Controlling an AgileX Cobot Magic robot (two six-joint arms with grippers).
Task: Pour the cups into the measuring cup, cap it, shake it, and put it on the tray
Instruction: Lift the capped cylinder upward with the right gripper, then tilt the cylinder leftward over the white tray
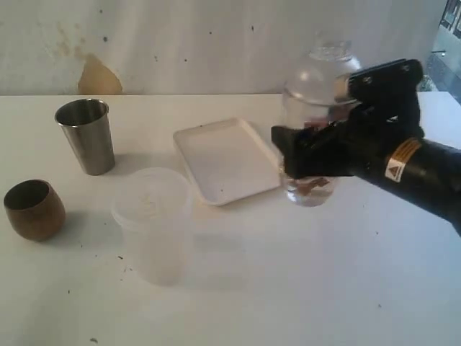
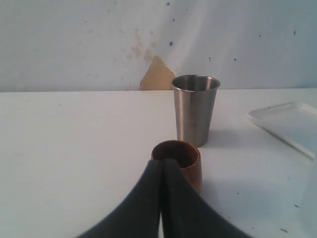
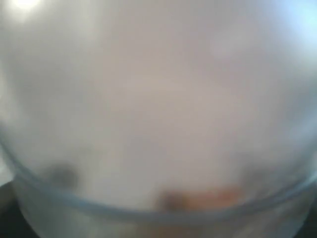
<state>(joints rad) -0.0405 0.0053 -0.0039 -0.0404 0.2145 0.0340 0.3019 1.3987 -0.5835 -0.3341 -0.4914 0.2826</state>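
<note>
My right end effector (image 1: 302,155) is clamped around the measuring cup (image 1: 311,119), its black jaws spread wide to take in the clear wall at about mid-height. The cup stands upright with a clear domed cap (image 1: 322,66) on top, and some brownish bits (image 1: 311,186) sit in its narrow base. It is just beside the right corner of the white tray (image 1: 227,160), off the tray rather than on it (whether its base touches the bench (image 1: 288,288) I cannot tell from here). From my right wrist the measuring cup (image 3: 158,114) fills everything as a blur, with a brown smear low in it.

My left end effector (image 2: 162,168) is clenched, its two dark fingers pressed flat together with nothing between them. It is out of sight in the exterior view. Well ahead of its tips and lower down stands the wooden cup (image 2: 177,157), upright, mouth up; the tips do not touch it. Beyond that is the steel tumbler (image 2: 195,116), also upright and apart from the wooden cup.

From outside, the steel tumbler (image 1: 86,135) and wooden cup (image 1: 34,209) stand at the left of the bench, well apart from the tray. A frosted lidded container (image 1: 153,223) stands between them and the tray, nearer the front.
</note>
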